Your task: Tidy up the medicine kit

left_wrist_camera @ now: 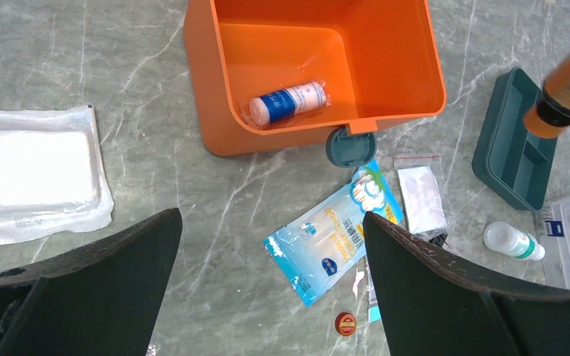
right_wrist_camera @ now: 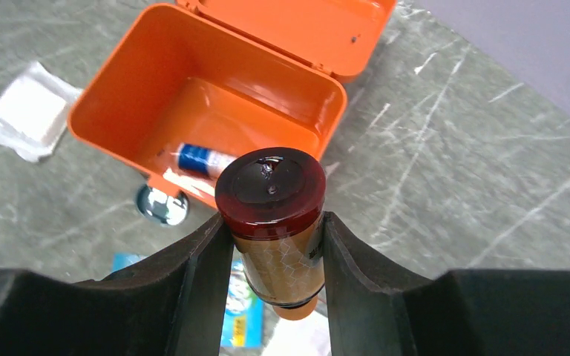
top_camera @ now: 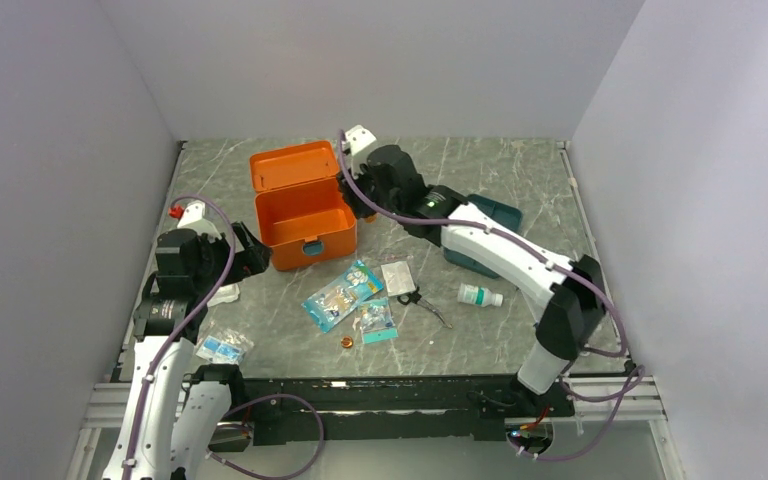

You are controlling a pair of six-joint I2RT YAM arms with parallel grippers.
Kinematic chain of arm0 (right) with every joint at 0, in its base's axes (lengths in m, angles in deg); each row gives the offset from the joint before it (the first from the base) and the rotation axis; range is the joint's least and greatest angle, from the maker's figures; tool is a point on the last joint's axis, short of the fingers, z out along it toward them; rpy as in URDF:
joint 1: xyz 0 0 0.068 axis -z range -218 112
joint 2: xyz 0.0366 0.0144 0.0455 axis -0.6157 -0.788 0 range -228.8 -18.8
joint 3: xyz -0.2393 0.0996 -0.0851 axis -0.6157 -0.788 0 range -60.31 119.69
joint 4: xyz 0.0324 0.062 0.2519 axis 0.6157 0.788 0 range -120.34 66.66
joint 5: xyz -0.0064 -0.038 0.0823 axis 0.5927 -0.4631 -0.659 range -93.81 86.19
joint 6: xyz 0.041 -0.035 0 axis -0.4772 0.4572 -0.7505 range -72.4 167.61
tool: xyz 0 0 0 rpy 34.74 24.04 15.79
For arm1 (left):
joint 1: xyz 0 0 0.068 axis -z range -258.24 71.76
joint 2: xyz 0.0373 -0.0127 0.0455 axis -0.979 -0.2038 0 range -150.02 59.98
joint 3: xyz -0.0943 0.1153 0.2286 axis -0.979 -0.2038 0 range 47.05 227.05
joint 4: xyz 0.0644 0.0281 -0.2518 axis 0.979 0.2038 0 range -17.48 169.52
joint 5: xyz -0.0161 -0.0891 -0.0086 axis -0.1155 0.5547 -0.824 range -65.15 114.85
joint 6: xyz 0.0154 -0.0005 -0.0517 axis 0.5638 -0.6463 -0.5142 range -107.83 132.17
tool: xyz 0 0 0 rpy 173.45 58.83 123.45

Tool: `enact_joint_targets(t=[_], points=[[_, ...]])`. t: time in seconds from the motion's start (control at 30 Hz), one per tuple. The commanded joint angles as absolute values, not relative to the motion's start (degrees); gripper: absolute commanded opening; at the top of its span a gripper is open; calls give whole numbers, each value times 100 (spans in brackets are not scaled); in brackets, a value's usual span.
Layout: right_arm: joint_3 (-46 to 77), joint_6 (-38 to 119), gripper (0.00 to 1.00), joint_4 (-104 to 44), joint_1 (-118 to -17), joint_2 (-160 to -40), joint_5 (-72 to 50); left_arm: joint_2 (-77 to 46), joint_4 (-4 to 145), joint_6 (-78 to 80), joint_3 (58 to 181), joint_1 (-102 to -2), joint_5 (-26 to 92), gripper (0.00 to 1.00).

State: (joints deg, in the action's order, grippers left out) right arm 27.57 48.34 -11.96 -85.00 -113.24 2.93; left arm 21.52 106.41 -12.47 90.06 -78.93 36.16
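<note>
grey marbled tabletop (top_camera: 520, 190), boxed in by pale walls, carries everything we are sorting. the medicine kit (left_wrist_camera: 215, 89), an orange rectangular plastic box with a teal front latch, stands left of centre toward the back. its hinged lid is thrown fully open, so the cavity can be reached from above. inside lies one white wrapped bandage roll with a blue label (left_wrist_camera: 286, 102), against the front wall.

our right gripper (right_wrist_camera: 273, 245) is pinching a small amber bottle with a dark red cap (right_wrist_camera: 271, 185). its fingers press on the body just below the cap, which leaves the base free to go down first. from the top view it hangs just beside the kit's right wall, not yet over the opening, so we judge this to be the carry-in step.

our left gripper (left_wrist_camera: 271, 216) has its fingers spread and holds nothing. it hovers on the near left side of the kit, clear of the right arm's path.

loose items wait on the table: a flat white gauze pad in clear wrap (left_wrist_camera: 33, 174) to the left, a pale blue printed pouch (left_wrist_camera: 334, 241) in front of the latch, a small white bottle with a green band and a white cap (left_wrist_camera: 513, 241), and a dark teal divided plastic tray (left_wrist_camera: 505, 148) to the right. most of the sorting looks undone. the bottle is smooth and could tip when it is released.
</note>
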Motion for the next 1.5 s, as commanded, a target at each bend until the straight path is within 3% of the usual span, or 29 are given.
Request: enact_joint_targets(t=[0.0,0.3,0.73,1.47], points=[[3539,4083,15,-1489,-8624,-11831,434,2245,10557,-1154,9088,-7885,3510,99],[4645,3039,15,-1359,-8774,-12871,939,2260,10536,-1174,9064,-7885,3564,99],[6434,1958,15,45,-8775,-14457,1399,2272,10503,-1188,9052,-7885,3653,99],[7179,1610,19,922,-8622,-15710,1432,2299,10469,-1200,9030,-7811,3733,100]])
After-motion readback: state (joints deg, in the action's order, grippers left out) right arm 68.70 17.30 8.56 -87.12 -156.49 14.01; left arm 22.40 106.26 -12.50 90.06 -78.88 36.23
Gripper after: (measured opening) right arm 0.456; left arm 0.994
